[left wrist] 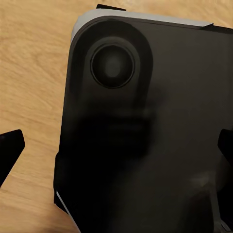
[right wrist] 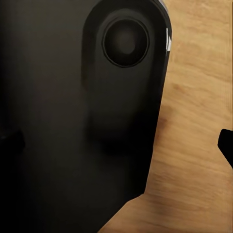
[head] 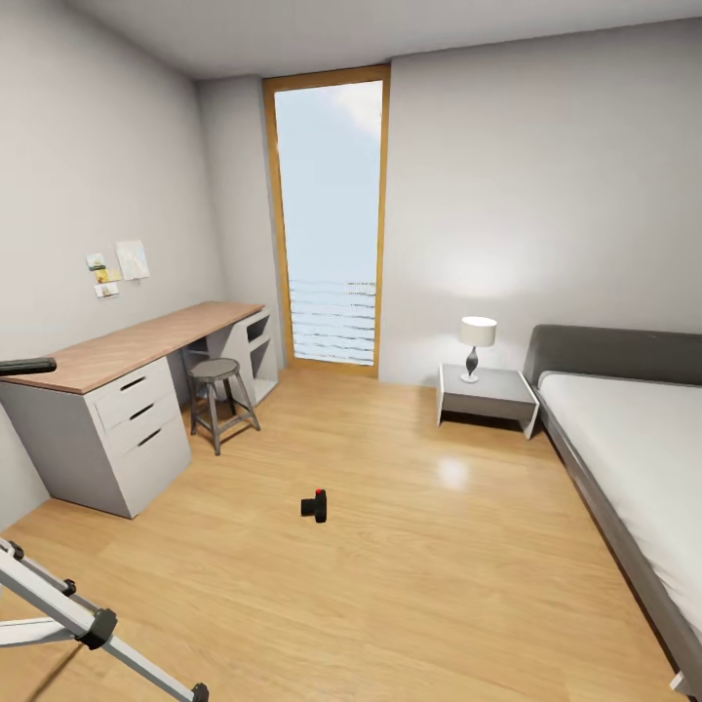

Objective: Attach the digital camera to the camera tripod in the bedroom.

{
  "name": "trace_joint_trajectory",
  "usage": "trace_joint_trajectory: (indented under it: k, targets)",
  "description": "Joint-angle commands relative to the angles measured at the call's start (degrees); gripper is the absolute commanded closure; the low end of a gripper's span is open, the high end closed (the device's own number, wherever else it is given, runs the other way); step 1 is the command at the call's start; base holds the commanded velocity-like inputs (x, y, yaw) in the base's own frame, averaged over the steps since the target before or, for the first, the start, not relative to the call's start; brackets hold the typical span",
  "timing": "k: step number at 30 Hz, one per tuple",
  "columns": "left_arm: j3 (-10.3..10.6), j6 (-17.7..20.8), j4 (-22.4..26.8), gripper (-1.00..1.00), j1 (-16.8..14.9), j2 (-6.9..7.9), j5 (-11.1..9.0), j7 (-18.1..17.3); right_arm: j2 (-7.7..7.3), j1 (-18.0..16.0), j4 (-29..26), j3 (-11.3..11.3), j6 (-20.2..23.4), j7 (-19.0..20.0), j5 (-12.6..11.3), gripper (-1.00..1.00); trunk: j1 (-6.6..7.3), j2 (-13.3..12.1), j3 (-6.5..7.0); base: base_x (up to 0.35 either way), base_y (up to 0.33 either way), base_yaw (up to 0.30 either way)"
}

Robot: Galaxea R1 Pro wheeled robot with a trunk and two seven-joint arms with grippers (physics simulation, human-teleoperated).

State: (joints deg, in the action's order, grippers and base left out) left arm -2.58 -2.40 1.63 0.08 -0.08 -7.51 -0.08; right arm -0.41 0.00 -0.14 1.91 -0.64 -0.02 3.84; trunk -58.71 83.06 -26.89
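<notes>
Bedroom floor (head: pixel 409 585) of light wood is seen from the head camera, with the bed (head: pixel 634 458) at right, the desk (head: pixel 127 361) at left, the camera tripod (head: pixel 68 609) leaning in at lower left, and the digital camera (head: pixel 315 505) lying alone mid-floor, well apart from the tripod. Both arms are held low, each wrist camera facing the robot's dark base (left wrist: pixel 145 136) over wood. Left gripper (left wrist: pixel 116 148) and right gripper (right wrist: pixel 121 143) are noted with jaws apart, fingertips at the frame edges, nothing held.
</notes>
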Motion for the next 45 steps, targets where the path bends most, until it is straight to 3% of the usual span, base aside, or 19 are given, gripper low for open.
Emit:
trace_joint_trajectory:
  k: [1, 18, 37, 45]
  targets:
    - [-0.2, -0.1, 0.0, -1.0, 0.0, -0.01, -0.3, 0.0, -0.02, 0.0, 0.0, 0.2, -0.1, 0.0, 0.4, -1.0, -0.01, 0.0, -0.04, 0.144, 0.0, 0.0]
    - [-0.2, -0.1, 0.0, -1.0, 0.0, -0.06, -0.3, 0.0, 0.1, 0.0, 0.0, 0.1, -0.1, -0.1, 0.4, -1.0, -0.01, 0.0, -0.04, 0.247, -0.045, 0.0]
    - [-0.3, -0.1, 0.0, -1.0, 0.0, -0.01, -0.4, 0.0, 0.15, 0.0, 0.0, 0.1, -0.1, 0.0, 0.4, -1.0, -0.01, 0.0, -0.04, 0.025, -0.008, 0.0]
    - [-0.3, -0.1, 0.0, -1.0, 0.0, -0.01, -1.5, 0.0, 0.15, 0.0, 0.0, 0.1, -0.1, 0.1, 0.4, -1.0, -0.01, 0.0, -0.04, 0.0, 0.0, 0.0]
